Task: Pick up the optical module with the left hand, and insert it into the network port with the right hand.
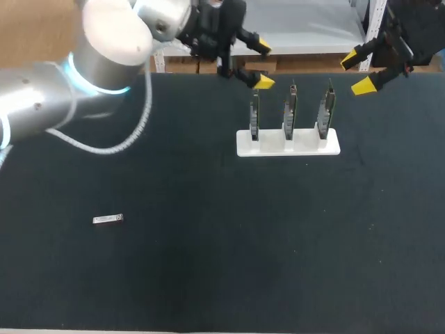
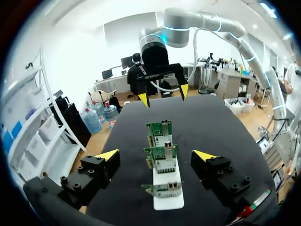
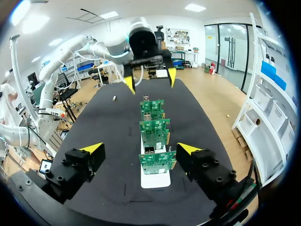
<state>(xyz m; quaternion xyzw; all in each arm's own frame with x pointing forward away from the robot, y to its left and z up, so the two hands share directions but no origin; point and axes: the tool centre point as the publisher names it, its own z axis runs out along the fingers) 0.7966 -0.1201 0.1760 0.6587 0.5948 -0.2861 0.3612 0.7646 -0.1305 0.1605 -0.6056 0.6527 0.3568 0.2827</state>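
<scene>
A small silver optical module (image 1: 108, 220) lies flat on the black table at the front left, far from both grippers. It shows as a tiny pale piece (image 3: 114, 98) beyond the cards in the right wrist view. Three green network cards (image 1: 290, 110) stand upright in a white holder (image 1: 288, 142) at the back middle. My left gripper (image 1: 262, 64) hangs open above the holder's left end, holding nothing. My right gripper (image 1: 359, 72) hangs open above its right end, holding nothing. From each wrist the row of cards (image 2: 162, 155) (image 3: 154, 134) runs ahead between the open fingers toward the other gripper (image 2: 163, 93) (image 3: 149, 79).
The black table (image 1: 222, 264) spreads wide around the holder. My left arm's big silver joint (image 1: 117, 31) and its white cable (image 1: 122, 132) hang over the back left of the table.
</scene>
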